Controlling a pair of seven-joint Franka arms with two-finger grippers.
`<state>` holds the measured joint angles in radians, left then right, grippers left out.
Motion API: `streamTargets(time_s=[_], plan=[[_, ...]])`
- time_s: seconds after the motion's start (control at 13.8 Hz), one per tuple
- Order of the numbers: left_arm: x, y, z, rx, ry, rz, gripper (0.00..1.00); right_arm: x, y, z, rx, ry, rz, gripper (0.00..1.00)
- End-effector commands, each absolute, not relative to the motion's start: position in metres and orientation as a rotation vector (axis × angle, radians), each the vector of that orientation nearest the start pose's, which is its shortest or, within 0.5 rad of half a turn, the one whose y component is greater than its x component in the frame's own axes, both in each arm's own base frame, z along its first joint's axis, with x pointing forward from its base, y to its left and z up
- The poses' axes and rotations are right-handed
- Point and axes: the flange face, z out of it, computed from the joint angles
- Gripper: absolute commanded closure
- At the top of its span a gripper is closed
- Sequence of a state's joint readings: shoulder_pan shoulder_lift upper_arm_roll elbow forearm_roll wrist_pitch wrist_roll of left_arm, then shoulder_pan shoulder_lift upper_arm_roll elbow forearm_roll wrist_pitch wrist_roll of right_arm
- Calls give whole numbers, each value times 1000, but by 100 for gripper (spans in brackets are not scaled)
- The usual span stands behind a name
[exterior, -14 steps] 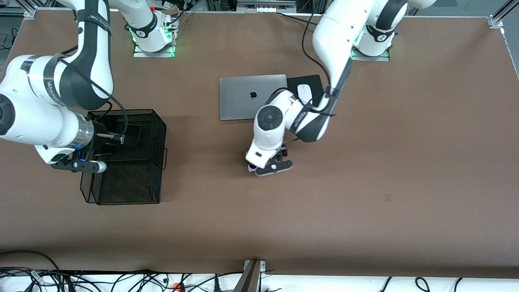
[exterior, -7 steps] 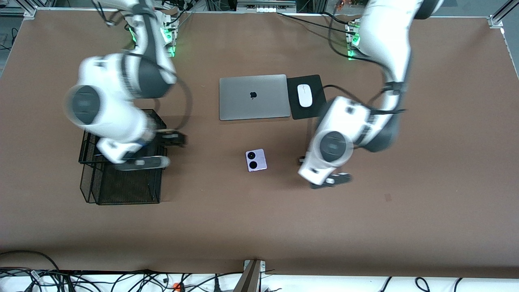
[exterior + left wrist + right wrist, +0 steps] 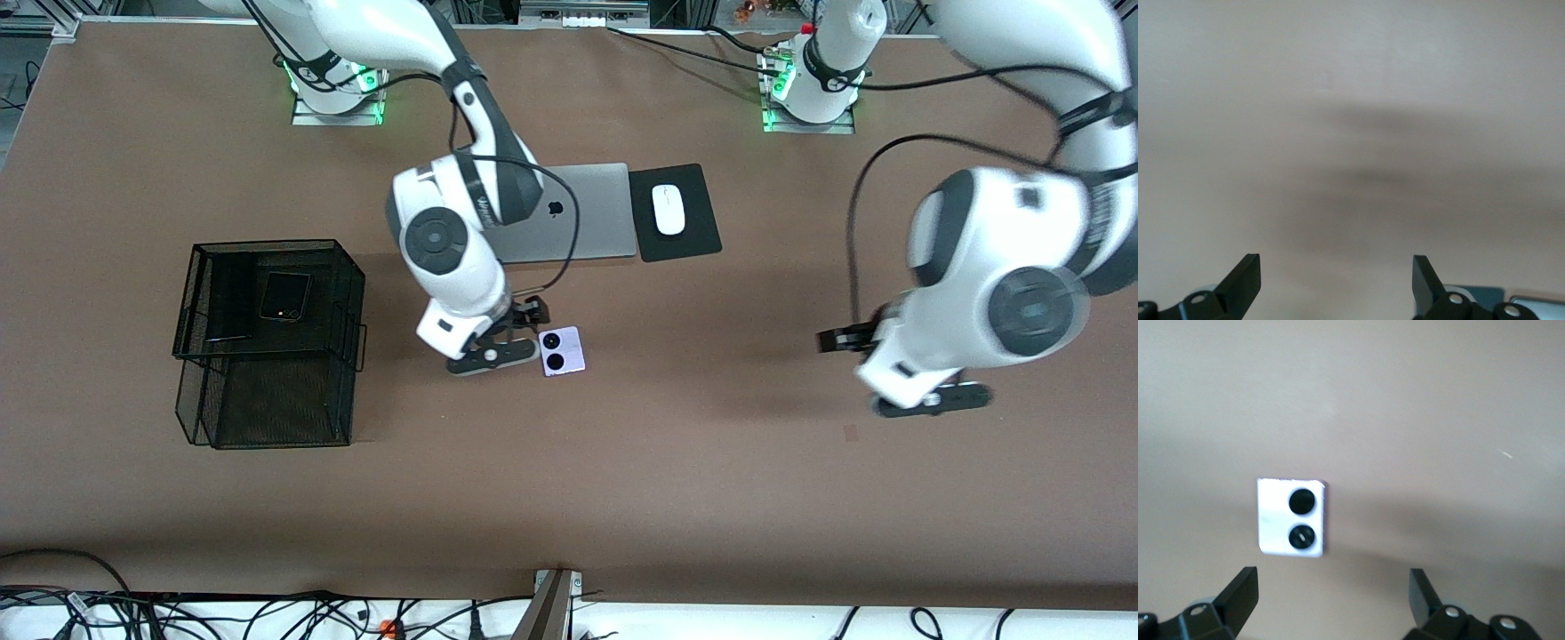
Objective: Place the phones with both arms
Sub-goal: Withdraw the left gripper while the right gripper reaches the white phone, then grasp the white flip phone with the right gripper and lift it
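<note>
right hand [image 3: 502,342]: fingers spread wide, empty, still well above and coming down toward small lilac-white flip phone with two black circles [image 3: 562,350] flat on brown table [image 3: 711,462], apparently lining up a grasp | left hand [image 3: 889,373]: wide open, empty, over bare table | black mesh wire basket [image 3: 338,267] holds squarish black flip phone [image 3: 284,296]

Black apple logo on the lid of the grey laptop [image 3: 587,233], partly covered by an arm, no other readable text
</note>
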<state>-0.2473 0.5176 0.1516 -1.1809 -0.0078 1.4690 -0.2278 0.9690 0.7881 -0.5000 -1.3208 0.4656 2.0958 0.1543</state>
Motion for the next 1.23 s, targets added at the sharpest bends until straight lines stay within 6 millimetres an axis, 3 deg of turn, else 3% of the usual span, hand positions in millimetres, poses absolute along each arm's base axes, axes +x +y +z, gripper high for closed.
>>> streamTargets(time_s=[0.0,0.15,0.29,0.44,0.8,1.02,1.16], plan=[[640,-28,544,-3063,-38,277,0,605,471,271,-2991,-356,-205,0],[618,-3,583,-3086,41,250,0,597,487,235,-2980,-332,-258,0],[594,0,604,-3099,58,226,0,592,491,210,-2992,-358,-269,0],[574,-3,621,-3112,191,166,0,589,491,196,-3011,-394,-273,0],[536,-1,632,-3087,402,147,0,581,495,182,-3034,-420,-260,0],[534,16,636,-3057,457,147,0,575,498,169,-3046,-429,-244,0],[536,9,635,-3117,369,124,0,575,499,167,-3045,-433,-255,0]])
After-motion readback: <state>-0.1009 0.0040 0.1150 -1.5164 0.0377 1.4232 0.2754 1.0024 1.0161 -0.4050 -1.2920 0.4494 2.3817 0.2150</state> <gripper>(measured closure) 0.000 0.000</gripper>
